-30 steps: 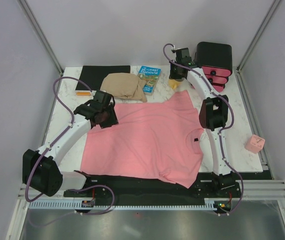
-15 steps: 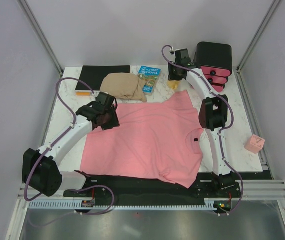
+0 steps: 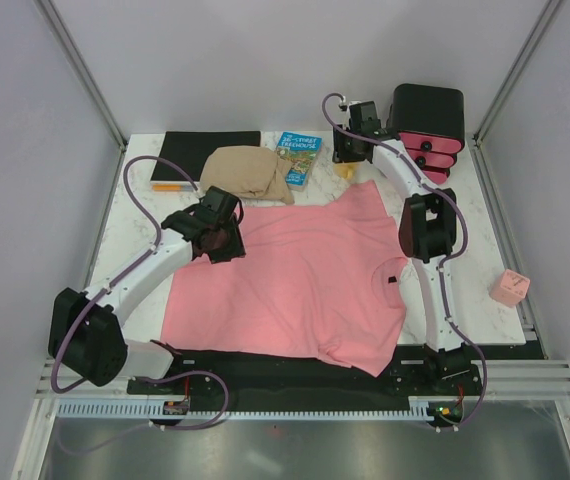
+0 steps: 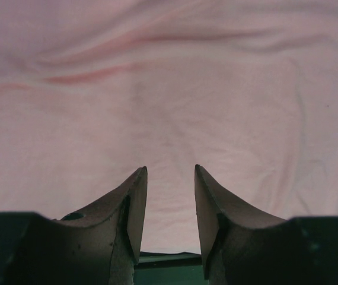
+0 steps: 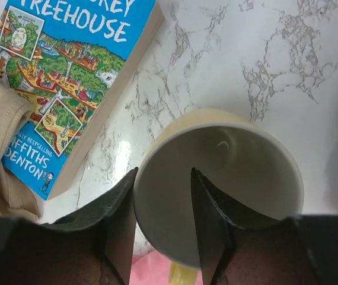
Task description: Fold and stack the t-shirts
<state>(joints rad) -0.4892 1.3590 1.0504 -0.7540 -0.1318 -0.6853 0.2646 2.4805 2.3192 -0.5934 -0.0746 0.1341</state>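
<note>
A salmon-pink t-shirt (image 3: 305,270) lies spread flat on the table, its neck with a small dark label (image 3: 391,280) to the right. It fills the left wrist view (image 4: 169,89). My left gripper (image 3: 223,240) hovers over the shirt's upper left part, open and empty (image 4: 170,169). My right gripper (image 3: 350,150) is at the back of the table, open, over a yellow mug (image 5: 240,178). One finger is inside the mug and the other is outside its rim (image 5: 164,171).
A blue book (image 3: 298,158) and a crumpled beige cloth (image 3: 248,172) lie behind the shirt. A black pad (image 3: 205,155) is at the back left, a black box with pink drawer fronts (image 3: 430,125) at the back right, and a pink cube (image 3: 510,288) at the right edge.
My left gripper has moved a little to the right over the shirt. My right gripper has hardly moved at the mug. The shirt has not moved.
</note>
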